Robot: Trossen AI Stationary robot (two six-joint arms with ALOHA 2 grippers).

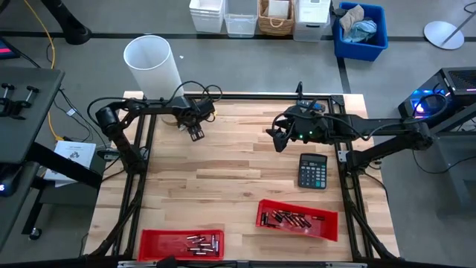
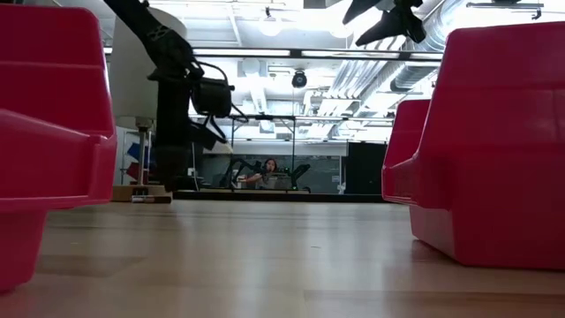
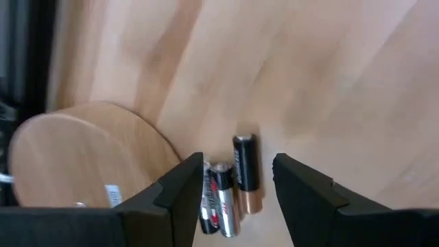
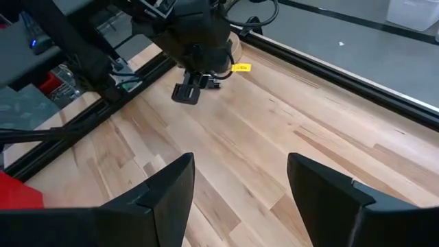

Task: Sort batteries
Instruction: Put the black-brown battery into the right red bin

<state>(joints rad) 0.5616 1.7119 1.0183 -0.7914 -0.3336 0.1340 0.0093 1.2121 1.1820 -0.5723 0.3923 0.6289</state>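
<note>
While both tools [image 3: 230, 199] [image 4: 240, 195] gape, three batteries [image 3: 233, 185] lie between left fingers [image 3: 182, 199]; two red bins [image 1: 182, 243] hold more.

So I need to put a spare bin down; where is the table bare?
The middle is bare, between the left tool, the calculator and the two red bins. The back-left corner, with loose batteries, is crowded.

Your overhead picture is evenly lit, and the table [image 1: 223, 171] shows only soft shadows under the arms. From table height, bright ceiling lights [image 2: 269, 26] wash out the background, while the 2 red bins [image 2: 494, 141] loom blurred at the picture's sides. In the left wrist picture the batteries [image 3: 233, 185] look slightly soft and the wood beyond them smears.
</note>
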